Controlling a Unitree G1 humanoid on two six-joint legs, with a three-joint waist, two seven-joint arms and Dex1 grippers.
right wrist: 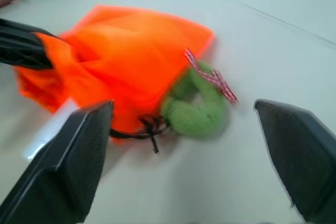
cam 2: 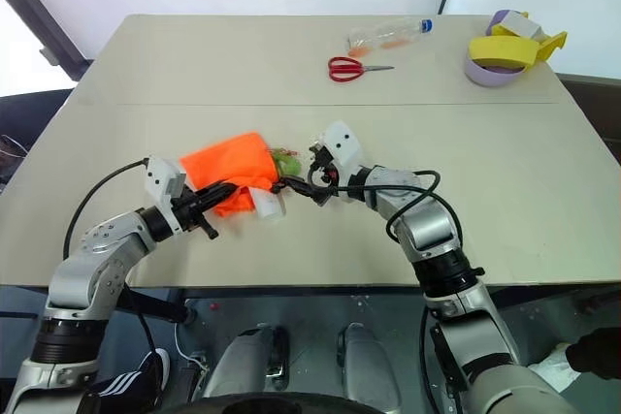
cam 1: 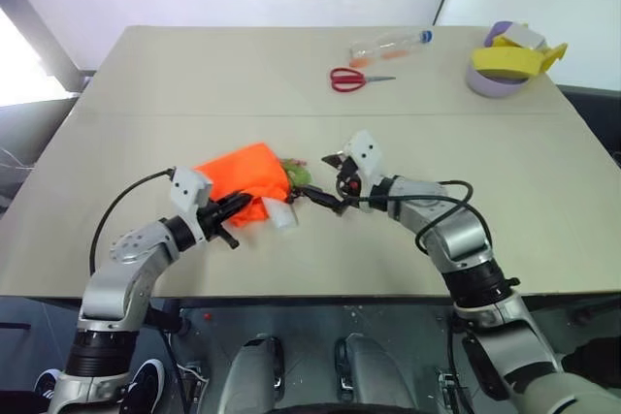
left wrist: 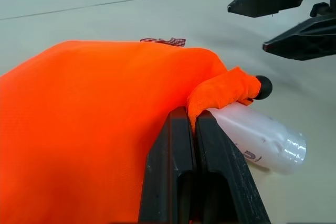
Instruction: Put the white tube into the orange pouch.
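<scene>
Both head views look forward and down over the counter [cam 1: 291,84] from above, while each wrist view looks closely along its tool at the orange pouch [left wrist: 89,129], common to all views.

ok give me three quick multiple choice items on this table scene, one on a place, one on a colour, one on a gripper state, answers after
1. Where does the white tube lie?
A. beside the scissors
B. on the table against the orange pouch, by the left gripper's fingers
C. between the right gripper's fingers

2. What colour are the handles of the scissors?
A. red
B. blue
C. green

3. How does the left gripper stand?
A. wide open above the table
B. shut on the tube
C. shut on a fold of the orange pouch

Answers:
1 B, the left wrist view shows the tube lying next to the pouch's edge.
2 A, the loops at the far side of the table are red.
3 C, its black fingers pinch orange fabric, while the right gripper is open.
</scene>
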